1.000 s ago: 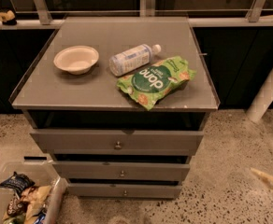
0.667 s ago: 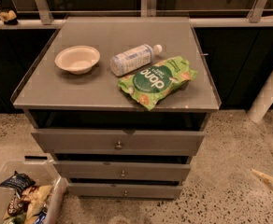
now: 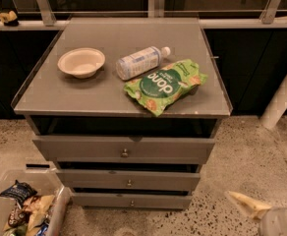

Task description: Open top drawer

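Observation:
The top drawer [image 3: 84, 148] is the widest grey front of three under the cabinet top, with a small round metal knob [image 3: 125, 153] at its centre. A dark gap runs above it. Its inside is hidden. Two narrower drawer fronts [image 3: 129, 180] sit below it. My gripper [image 3: 247, 205] is cream-coloured and sits low at the bottom right, over the floor. It is right of and below the drawers and touches nothing.
On the cabinet top [image 3: 60, 97] lie a cream bowl [image 3: 81, 62], a white bottle on its side [image 3: 139, 62] and a green snack bag [image 3: 164, 84]. A clear bin of snack packets [image 3: 20, 210] stands on the floor at the lower left. A white post [image 3: 283, 95] leans at the right.
My gripper has moved left and slightly down, closer to the cabinet. The drawers and the things on top have not moved.

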Controlling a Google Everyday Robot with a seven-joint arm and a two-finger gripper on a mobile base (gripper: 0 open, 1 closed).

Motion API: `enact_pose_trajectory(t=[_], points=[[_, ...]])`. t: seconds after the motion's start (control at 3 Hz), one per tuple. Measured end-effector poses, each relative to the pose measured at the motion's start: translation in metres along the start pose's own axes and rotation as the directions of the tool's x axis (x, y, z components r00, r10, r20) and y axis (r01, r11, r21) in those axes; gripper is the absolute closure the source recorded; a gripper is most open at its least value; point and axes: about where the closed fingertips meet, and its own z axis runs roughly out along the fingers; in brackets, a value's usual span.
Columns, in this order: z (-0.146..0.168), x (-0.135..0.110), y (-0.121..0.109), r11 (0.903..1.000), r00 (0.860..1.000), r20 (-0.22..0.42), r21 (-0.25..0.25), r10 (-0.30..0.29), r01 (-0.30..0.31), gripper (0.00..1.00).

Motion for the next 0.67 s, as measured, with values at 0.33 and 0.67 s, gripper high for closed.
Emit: enact_pose_trajectory(t=[0.33, 0.67], points=[[0.019, -0.031, 0.021, 0.9973, 0.991, -0.111, 0.004, -0.072, 0.073, 0.00], [0.036, -0.055, 0.007, 0.9905, 0.965, -0.251, 0.088, -0.081, 0.106, 0.00]])
